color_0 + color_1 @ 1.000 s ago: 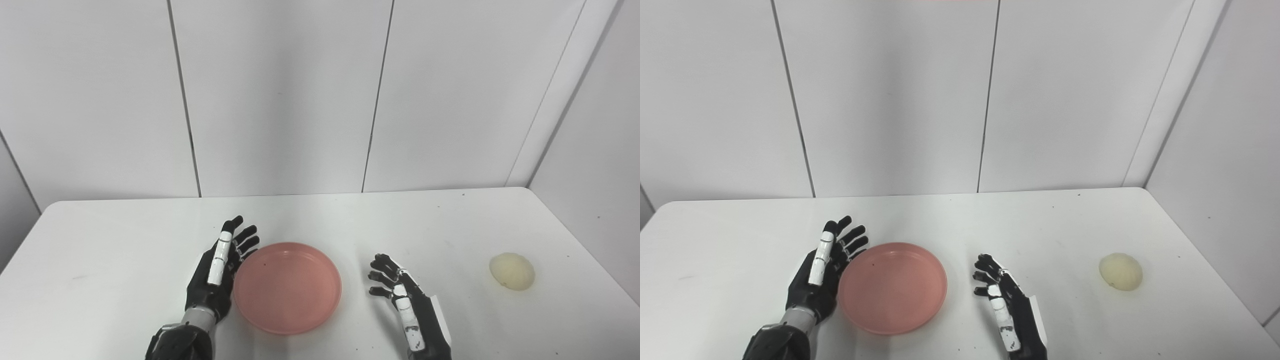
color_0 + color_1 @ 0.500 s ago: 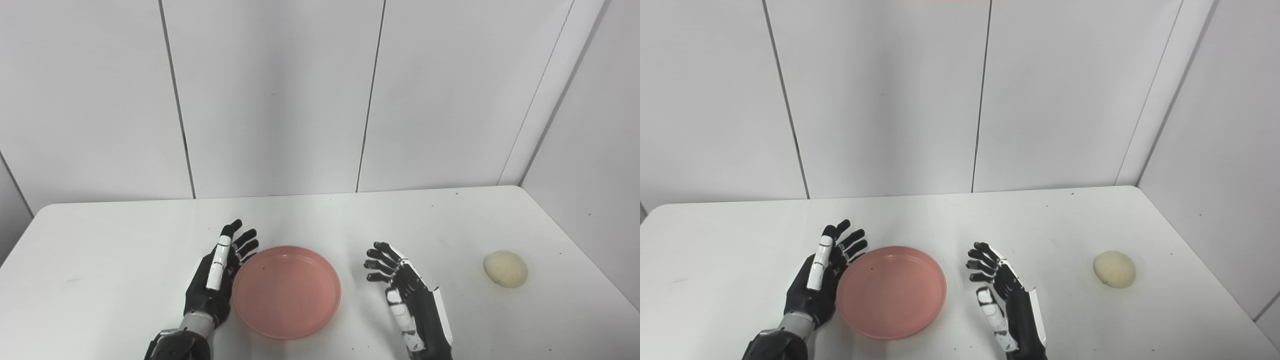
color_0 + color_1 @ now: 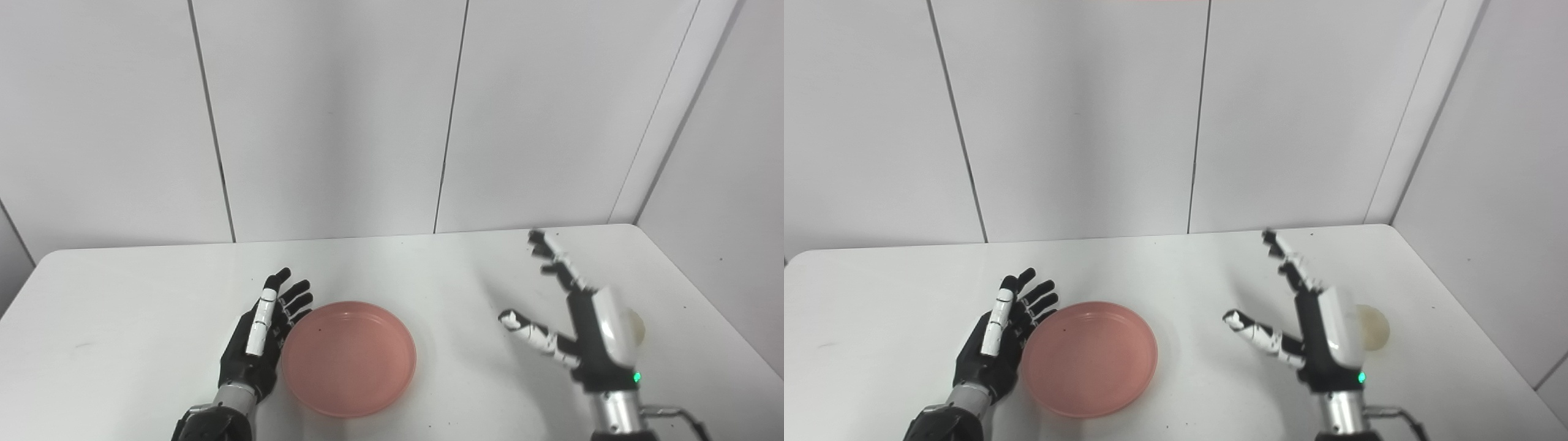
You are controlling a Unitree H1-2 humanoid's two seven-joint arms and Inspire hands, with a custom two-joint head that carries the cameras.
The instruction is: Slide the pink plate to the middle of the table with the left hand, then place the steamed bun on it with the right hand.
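White worktop against pale wall panels. Pink plate flat on it, left of centre and toward the near edge, nothing lying in it.

Left hand just beside the plate's left rim, edge-on to the worktop, palm facing the plate, fingers straight and slightly fanned, pointing away toward the wall. Spread wide, holding nothing. Close against the rim, though actual contact impossible to confirm from either eye view.

Right hand raised above the worktop on the right, back plate toward the cameras, small green light near the wrist. Fingers stretched up and away, thumb thrown out to the left toward the plate; spread wide, gripping nothing.

Bun, pale cream and rounded, on the worktop near the right edge, well apart from the plate. Mostly hidden behind the right hand: only a sliver showing in the left eye view, more of its right half in the right eye view. Hand in front of and above it, not closed round it.
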